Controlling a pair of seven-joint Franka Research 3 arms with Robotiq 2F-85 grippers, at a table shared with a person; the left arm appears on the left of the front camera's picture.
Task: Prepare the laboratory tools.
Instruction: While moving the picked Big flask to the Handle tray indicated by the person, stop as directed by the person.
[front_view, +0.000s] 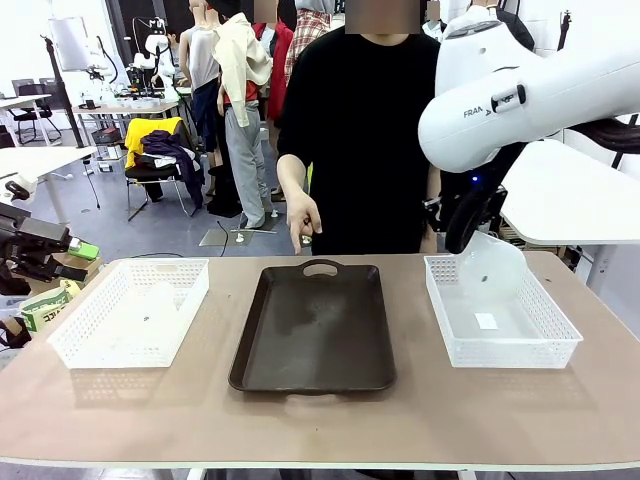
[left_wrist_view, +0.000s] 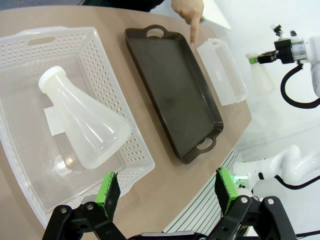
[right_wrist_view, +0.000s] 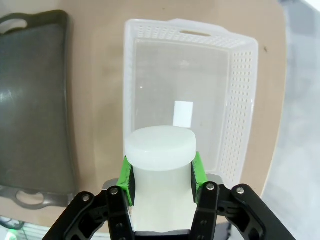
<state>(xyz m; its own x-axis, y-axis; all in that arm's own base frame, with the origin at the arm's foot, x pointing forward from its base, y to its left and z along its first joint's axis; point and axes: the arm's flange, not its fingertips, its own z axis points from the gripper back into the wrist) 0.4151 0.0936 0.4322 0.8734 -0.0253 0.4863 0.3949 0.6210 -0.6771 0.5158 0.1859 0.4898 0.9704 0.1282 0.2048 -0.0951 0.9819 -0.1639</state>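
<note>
Above the right basket (front_view: 515, 352), one frosted flask (front_view: 490, 265) hung clear of the floor, mouth up. The right gripper (right_wrist_view: 161, 172) pinched its neck just below the lip, a green pad pressed on either side. Straight beneath it lay the basket's bare floor with a small white label.

The second flask (left_wrist_view: 82, 125) lay on its side in the left basket (left_wrist_view: 30, 42), neck pointing toward the far end. The left gripper (left_wrist_view: 166, 192) hovered over that basket's near corner, fingers spread wide and holding nothing.

Between the two baskets sat the dark tray (front_view: 315, 330), with nothing on it. The person's hand (front_view: 303, 225) was at its far edge, one finger pointing down at it.

The step in hand looked like the transfer of the first flask from basket to tray. The next move would call for carrying the flask sideways over the basket's wall and keeping it upright. It would then need lowering until its wide base sat flat on the tray before the pads let go. The lying flask would likely need a grip at its neck.
</note>
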